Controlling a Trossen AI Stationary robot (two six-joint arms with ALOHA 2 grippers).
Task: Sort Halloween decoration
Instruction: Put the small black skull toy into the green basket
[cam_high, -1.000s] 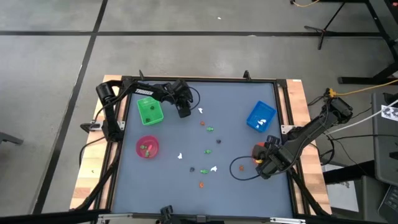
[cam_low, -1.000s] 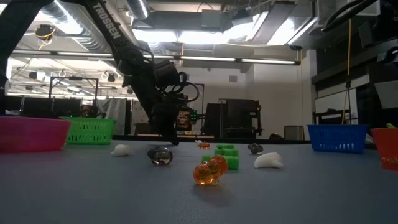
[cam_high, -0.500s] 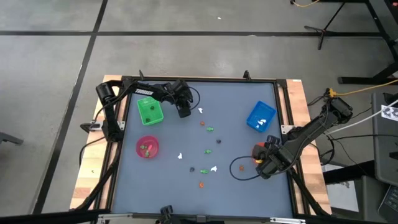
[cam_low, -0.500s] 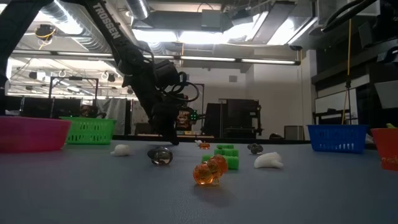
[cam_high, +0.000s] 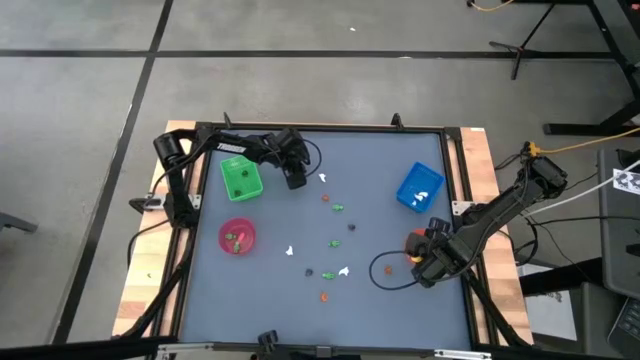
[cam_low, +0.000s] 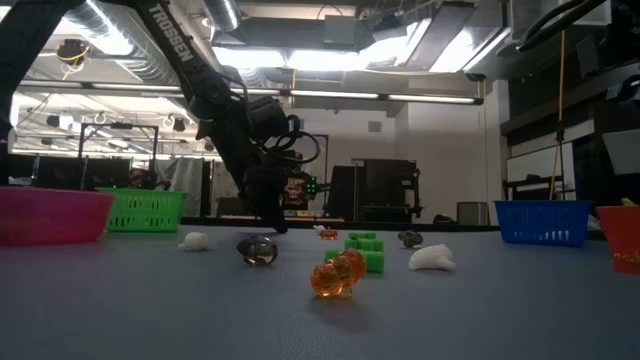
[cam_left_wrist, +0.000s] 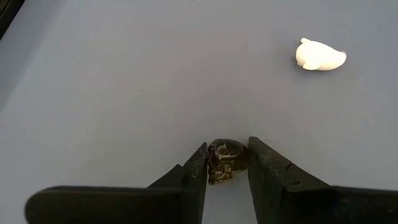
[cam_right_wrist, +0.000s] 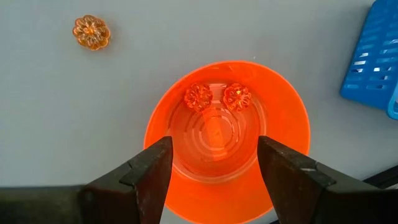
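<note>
Tiny figures lie scattered on the grey table (cam_high: 380, 160): white (cam_high: 343, 270), orange (cam_high: 323, 296), green (cam_high: 333, 243) and dark (cam_high: 351, 227). My left gripper (cam_high: 296, 181) is down at the table beside the green tray (cam_high: 240, 178) and is shut on a dark figure (cam_left_wrist: 225, 163). A white figure (cam_left_wrist: 319, 55) lies just beyond it. My right gripper (cam_right_wrist: 214, 180) hangs open over the orange bowl (cam_right_wrist: 227, 134), which holds two orange figures (cam_right_wrist: 198, 96). Another orange figure (cam_right_wrist: 91, 32) lies on the table beside the bowl. My left gripper pinches the dark figure (cam_left_wrist: 217, 167) between its two fingertips (cam_left_wrist: 198, 169), one on each side. The fingers point down at the table from above. Whether the figure rests on the table or is lifted off it, I cannot tell.
The pink bowl (cam_high: 237, 237) with a few figures stands at the table's left side, and the blue tray (cam_high: 420, 187) with white figures at the right. A black cable (cam_high: 385, 272) loops above the table from my right arm. The raised frame (cam_high: 320, 127) borders the table.
</note>
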